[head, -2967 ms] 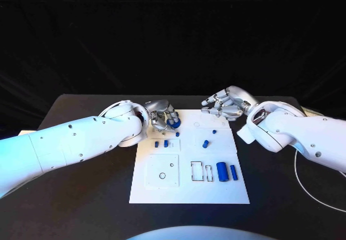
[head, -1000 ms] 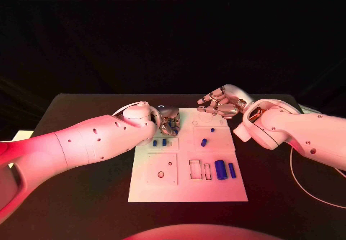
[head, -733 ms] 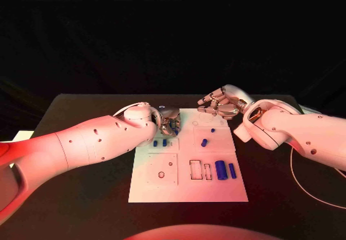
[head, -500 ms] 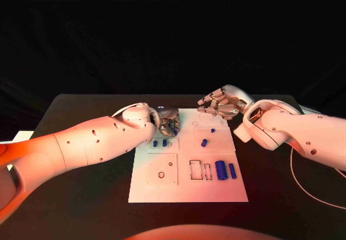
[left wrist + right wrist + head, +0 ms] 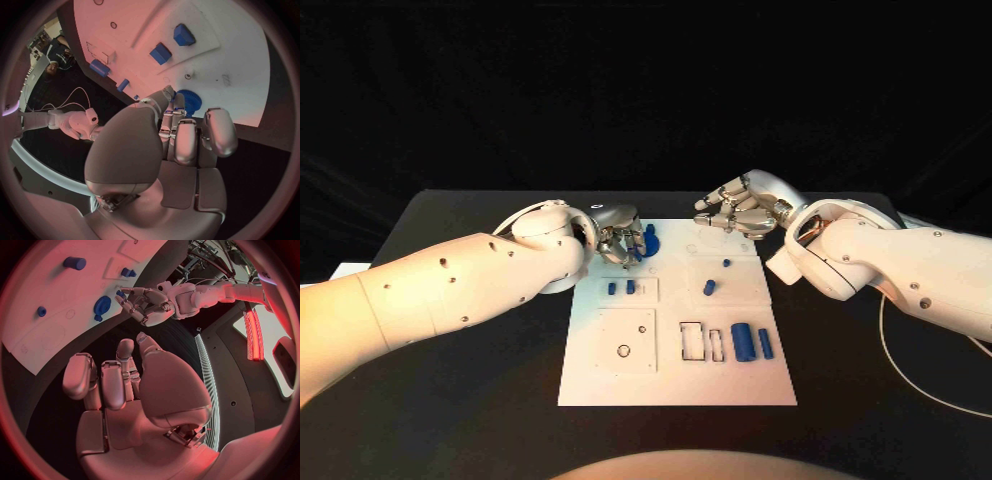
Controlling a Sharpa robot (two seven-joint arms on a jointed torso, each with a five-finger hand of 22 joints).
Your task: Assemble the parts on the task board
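Left hand (image 5: pixel 616 245) fingers (image 5: pixel 187 142) curled, holding small blue part near blue gear (image 5: pixel 187 101) | right hand (image 5: pixel 744 213) curled, empty

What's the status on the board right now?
Left hand at the board's far-left corner, fingers by a blue gear; holding a small blue part. Right hand curled, empty, beyond the board. Nothing in the way.

My arms: smooth white shells dotted with small dark screw holes
My left robot hand (image 5: pixel 617 243): silver, segmented fingers
My right robot hand (image 5: pixel 741 212): same silver

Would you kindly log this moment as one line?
left robot hand: fingertips holding small blue part near round blue toothed part on white task board | right robot hand: curled, holding nothing
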